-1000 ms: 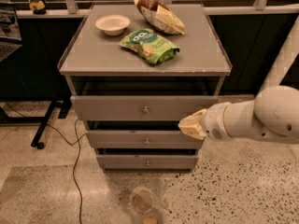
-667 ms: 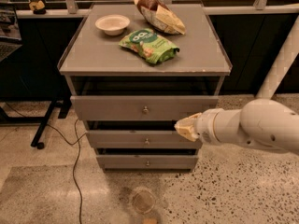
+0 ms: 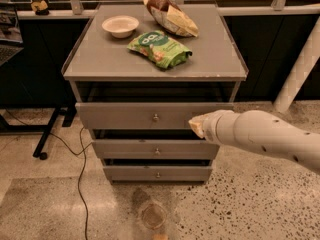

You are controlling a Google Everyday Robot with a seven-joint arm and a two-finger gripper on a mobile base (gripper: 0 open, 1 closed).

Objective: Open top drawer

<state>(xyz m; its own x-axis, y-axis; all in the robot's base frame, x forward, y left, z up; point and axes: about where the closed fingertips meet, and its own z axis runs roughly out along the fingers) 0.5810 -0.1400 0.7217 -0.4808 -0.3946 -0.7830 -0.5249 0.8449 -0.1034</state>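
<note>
Where the white arm (image 3: pixel 265 136) comes in from the right edge, its gripper (image 3: pixel 196 127) sits in front of the lower right corner of the top drawer (image 3: pixel 125 115). Its tip looks tan. The gripper is shut, and contact with the panel is unclear. The top drawer is the widest grey front, uppermost of three in the grey cabinet (image 3: pixel 100 61), with a dark gap above it. Its small round knob (image 3: pixel 155 117) is at centre, left of the gripper and apart from it. The middle drawer (image 3: pixel 125 149) and bottom drawer (image 3: pixel 130 173) sit below, both narrower. On the cabinet top are a white bowl (image 3: pixel 120 25) back left, a green snack bag (image 3: pixel 160 48) at centre, and a brown-and-yellow bag (image 3: pixel 172 16) just behind it. A black cable (image 3: pixel 80 169) runs over the speckled floor (image 3: pixel 260 199) left of the cabinet. A white post (image 3: pixel 300 71) stands at right.
</note>
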